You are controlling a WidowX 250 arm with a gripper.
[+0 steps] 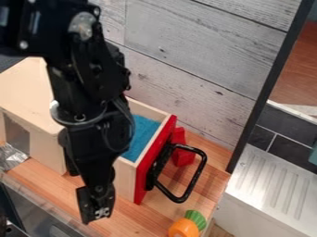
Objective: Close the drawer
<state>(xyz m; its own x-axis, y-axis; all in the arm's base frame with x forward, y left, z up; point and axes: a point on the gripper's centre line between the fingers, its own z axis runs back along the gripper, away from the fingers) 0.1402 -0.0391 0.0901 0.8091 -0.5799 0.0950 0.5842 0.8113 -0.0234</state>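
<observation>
Plank wall (186,51) rising behind wooden desk (46,187). Red-fronted drawer (145,164) sticking out from cabinet (37,92), probably sliding lightly, staying rigid; black handle (194,179) likely offering firmest hold. Tool (97,210) hanging near drawer; cannot tell whether spread or pressed together.

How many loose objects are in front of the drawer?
2: a red block behind the black handle, and an orange-green toy vegetable at the view's bottom. Others may be hidden.

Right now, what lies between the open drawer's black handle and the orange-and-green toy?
Nothing does: the camera view shows just a bare stretch of wooden counter between the black handle and the orange-and-green toy.
</observation>
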